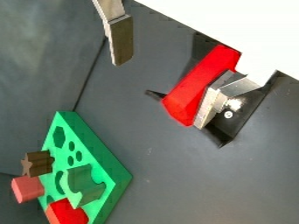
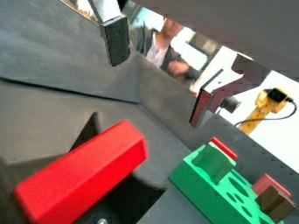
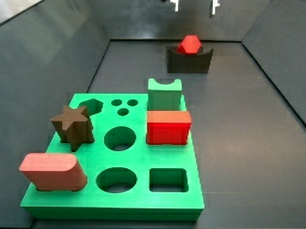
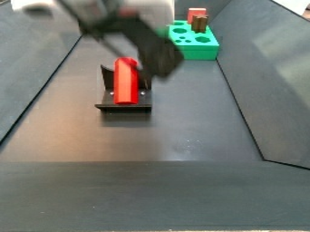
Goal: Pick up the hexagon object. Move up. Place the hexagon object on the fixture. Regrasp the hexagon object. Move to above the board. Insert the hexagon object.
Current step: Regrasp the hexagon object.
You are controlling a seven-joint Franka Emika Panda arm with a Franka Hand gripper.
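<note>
The hexagon (image 3: 191,43) is cradled on the fixture (image 3: 189,61), ready for regrasping; above it, the gripper (image 3: 194,5) is spread open and empty.

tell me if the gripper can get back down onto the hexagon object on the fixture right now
Probably yes. The hexagon object lies on the fixture with its top bare, the gripper hangs open above it, and the board with its pieces sits well apart.

The gripper (image 3: 195,5) hangs high, fingers (image 1: 121,42) parted (nothing between them).
</note>
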